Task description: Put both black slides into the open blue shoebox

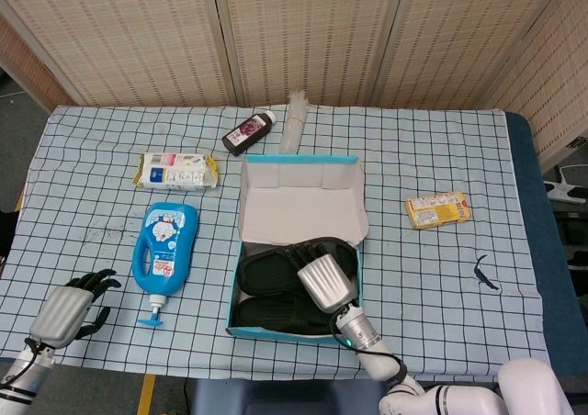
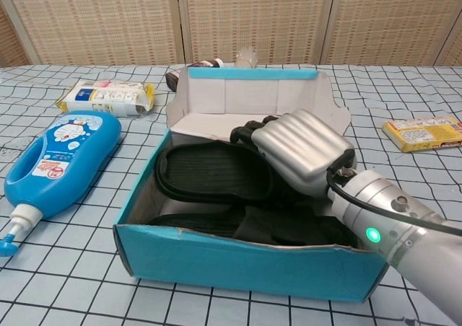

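The open blue shoebox (image 1: 358, 282) (image 2: 245, 268) stands near the table's front edge, its lid (image 1: 299, 199) (image 2: 253, 95) folded back. Two black slides lie inside it. One slide (image 1: 276, 316) (image 2: 289, 228) lies along the box's near side. The other slide (image 1: 266, 266) (image 2: 206, 171) lies farther back, partly over the first, and my right hand (image 1: 326, 283) (image 2: 299, 151) grips its strap from above, down inside the box. My left hand (image 1: 69, 308) hovers at the front left table corner, fingers loosely curled and holding nothing.
A blue soap bottle (image 1: 165, 245) (image 2: 54, 160) lies left of the box. A wipes pack (image 1: 177, 170) (image 2: 108, 95), a dark small bottle (image 1: 248, 132) and a clear bottle (image 1: 294, 121) lie behind. A yellow packet (image 1: 437, 209) (image 2: 426, 133) lies to the right.
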Controlling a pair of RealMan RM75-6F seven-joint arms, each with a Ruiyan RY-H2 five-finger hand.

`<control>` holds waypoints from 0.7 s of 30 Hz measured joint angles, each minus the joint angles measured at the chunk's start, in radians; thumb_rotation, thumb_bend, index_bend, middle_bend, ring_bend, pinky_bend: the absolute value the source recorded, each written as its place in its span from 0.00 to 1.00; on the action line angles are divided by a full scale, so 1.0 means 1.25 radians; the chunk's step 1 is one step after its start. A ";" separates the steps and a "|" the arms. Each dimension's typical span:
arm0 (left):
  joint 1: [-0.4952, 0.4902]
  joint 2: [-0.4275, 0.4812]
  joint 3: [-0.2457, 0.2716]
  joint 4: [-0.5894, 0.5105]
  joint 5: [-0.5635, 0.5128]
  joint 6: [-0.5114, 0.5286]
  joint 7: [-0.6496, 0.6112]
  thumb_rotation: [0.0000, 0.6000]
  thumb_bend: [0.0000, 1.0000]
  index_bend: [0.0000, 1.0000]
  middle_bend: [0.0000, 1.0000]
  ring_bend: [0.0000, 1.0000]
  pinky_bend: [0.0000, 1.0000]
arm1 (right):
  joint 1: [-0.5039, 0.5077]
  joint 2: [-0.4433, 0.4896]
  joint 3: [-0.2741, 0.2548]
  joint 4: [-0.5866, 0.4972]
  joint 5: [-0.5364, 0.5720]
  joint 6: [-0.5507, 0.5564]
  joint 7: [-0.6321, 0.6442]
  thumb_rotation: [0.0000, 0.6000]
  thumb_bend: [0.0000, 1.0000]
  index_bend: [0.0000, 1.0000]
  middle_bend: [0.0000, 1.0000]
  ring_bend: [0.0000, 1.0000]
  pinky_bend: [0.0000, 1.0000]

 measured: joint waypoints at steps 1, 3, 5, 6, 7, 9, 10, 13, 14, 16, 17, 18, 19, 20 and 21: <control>0.000 0.000 0.000 0.000 0.000 0.000 0.000 1.00 0.47 0.31 0.18 0.24 0.38 | 0.000 0.000 -0.001 0.001 -0.001 -0.001 0.001 1.00 0.02 0.51 0.56 0.42 0.57; 0.000 0.000 0.000 0.000 0.000 0.000 0.000 1.00 0.47 0.31 0.18 0.24 0.38 | 0.000 0.002 -0.002 0.002 -0.002 -0.002 0.003 1.00 0.02 0.50 0.56 0.41 0.56; 0.000 -0.001 0.000 0.001 0.000 -0.001 0.000 1.00 0.47 0.31 0.18 0.24 0.38 | 0.001 0.005 -0.002 0.001 -0.002 -0.006 0.007 1.00 0.02 0.48 0.56 0.39 0.55; -0.001 -0.001 0.000 0.001 0.000 -0.001 0.000 1.00 0.47 0.31 0.18 0.24 0.38 | 0.002 0.007 -0.002 0.000 -0.002 -0.008 0.009 1.00 0.02 0.46 0.54 0.37 0.54; -0.001 -0.001 0.000 0.001 -0.001 -0.002 0.000 1.00 0.47 0.31 0.18 0.24 0.38 | 0.003 0.010 -0.001 -0.002 -0.001 -0.010 0.012 1.00 0.02 0.44 0.52 0.33 0.52; -0.001 -0.001 0.000 0.001 0.000 -0.002 0.000 1.00 0.47 0.31 0.18 0.24 0.38 | 0.004 0.014 0.000 -0.007 0.003 -0.017 0.018 1.00 0.02 0.37 0.41 0.20 0.45; -0.001 -0.001 0.000 0.001 0.000 -0.002 0.000 1.00 0.47 0.31 0.18 0.24 0.38 | 0.005 0.019 0.001 -0.013 0.006 -0.022 0.023 1.00 0.02 0.32 0.35 0.13 0.40; -0.001 -0.002 0.001 0.002 0.000 -0.003 0.000 1.00 0.47 0.31 0.18 0.24 0.38 | 0.008 0.034 0.006 -0.034 0.017 -0.036 0.038 1.00 0.02 0.24 0.21 0.02 0.28; -0.001 -0.002 0.001 0.002 0.000 -0.003 0.000 1.00 0.47 0.31 0.18 0.24 0.38 | 0.009 0.039 0.008 -0.042 0.019 -0.039 0.043 1.00 0.02 0.22 0.16 0.00 0.23; -0.002 -0.002 0.001 0.002 -0.001 -0.004 -0.001 1.00 0.47 0.31 0.18 0.24 0.38 | 0.011 0.051 0.012 -0.058 0.020 -0.043 0.059 1.00 0.02 0.19 0.13 0.00 0.17; -0.002 -0.002 0.001 0.002 -0.001 -0.004 -0.001 1.00 0.47 0.31 0.18 0.24 0.38 | 0.011 0.057 0.013 -0.064 0.020 -0.044 0.067 1.00 0.02 0.17 0.11 0.00 0.15; -0.002 -0.002 0.001 0.002 -0.001 -0.004 -0.001 1.00 0.47 0.31 0.18 0.24 0.38 | 0.012 0.063 0.015 -0.071 0.019 -0.045 0.076 1.00 0.02 0.17 0.10 0.00 0.14; -0.002 -0.002 0.001 0.002 -0.001 -0.004 -0.001 1.00 0.47 0.31 0.18 0.24 0.38 | 0.012 0.071 0.017 -0.082 0.018 -0.045 0.088 1.00 0.02 0.16 0.10 0.00 0.13; -0.002 -0.002 0.001 0.002 -0.001 -0.004 -0.001 1.00 0.47 0.31 0.18 0.24 0.38 | 0.013 0.078 0.018 -0.091 0.017 -0.046 0.096 1.00 0.02 0.15 0.09 0.00 0.12; -0.002 -0.002 0.001 0.002 0.000 -0.004 -0.001 1.00 0.47 0.31 0.18 0.24 0.38 | 0.013 0.085 0.020 -0.100 0.016 -0.046 0.104 1.00 0.02 0.15 0.09 0.00 0.12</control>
